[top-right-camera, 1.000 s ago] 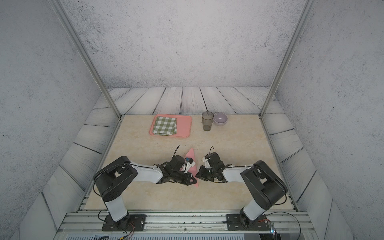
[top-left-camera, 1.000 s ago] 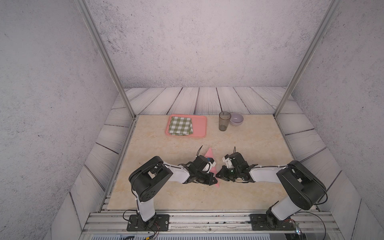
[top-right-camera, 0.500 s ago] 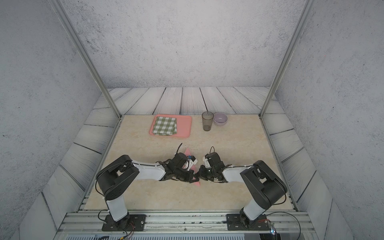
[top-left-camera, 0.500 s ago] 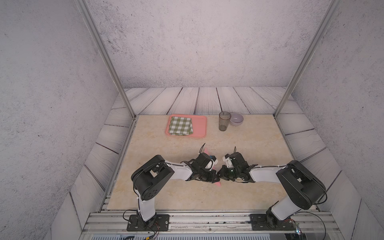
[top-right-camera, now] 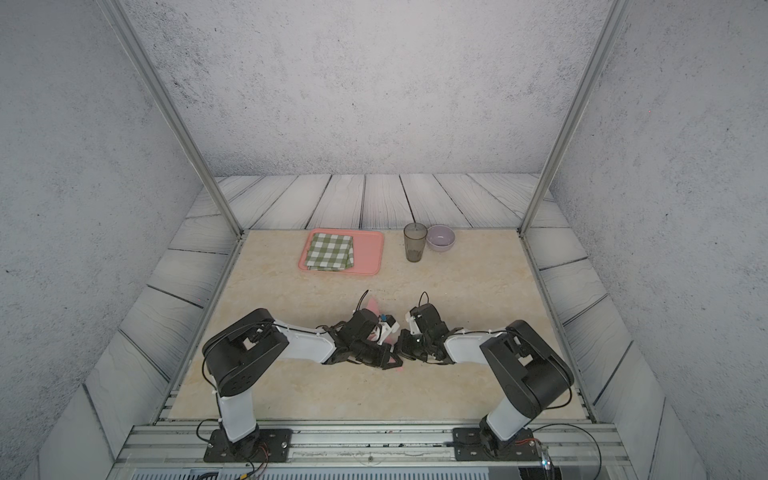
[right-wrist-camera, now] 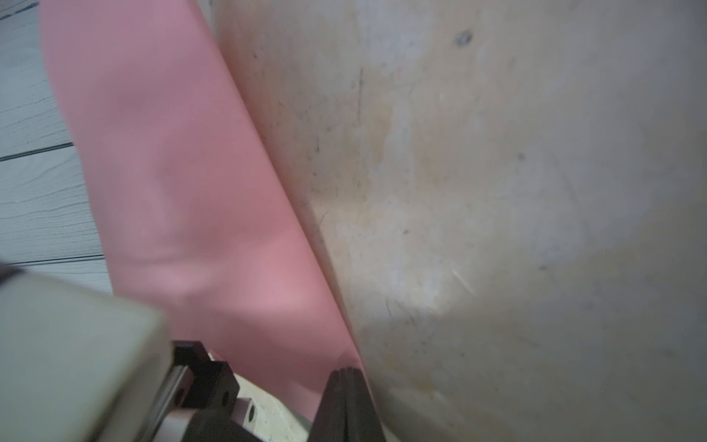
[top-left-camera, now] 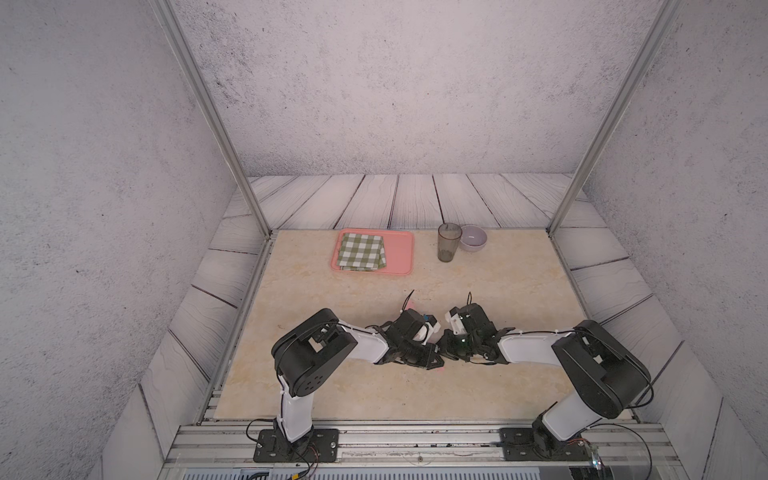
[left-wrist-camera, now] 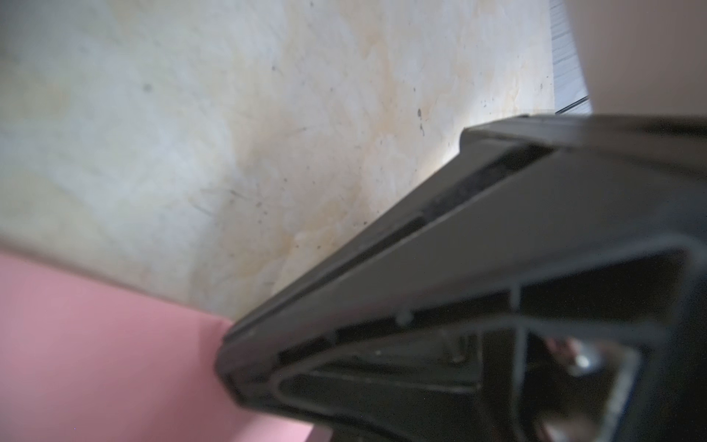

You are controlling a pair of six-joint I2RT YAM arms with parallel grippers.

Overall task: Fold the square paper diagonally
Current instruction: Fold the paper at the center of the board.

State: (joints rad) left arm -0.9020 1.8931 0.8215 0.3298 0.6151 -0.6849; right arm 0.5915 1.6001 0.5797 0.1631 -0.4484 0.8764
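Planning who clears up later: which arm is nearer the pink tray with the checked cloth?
Left. The left arm lies in front of the tray, on its side of the table; the right arm lies farther across, nearer the cup.

- Both top views are bright and sharp under soft overhead light, without glare
- The arms (top-left-camera: 361, 347) cast faint, short shadows on the table (top-left-camera: 395, 395), lower middle of the frame
- The frame posts (top-left-camera: 208, 116) splay toward the upper corners, a wide-angle stretch
- Both wrist views are dimmer and soft: the square paper (right-wrist-camera: 183, 191) is blurred, the left gripper (left-wrist-camera: 229, 356) out of focus
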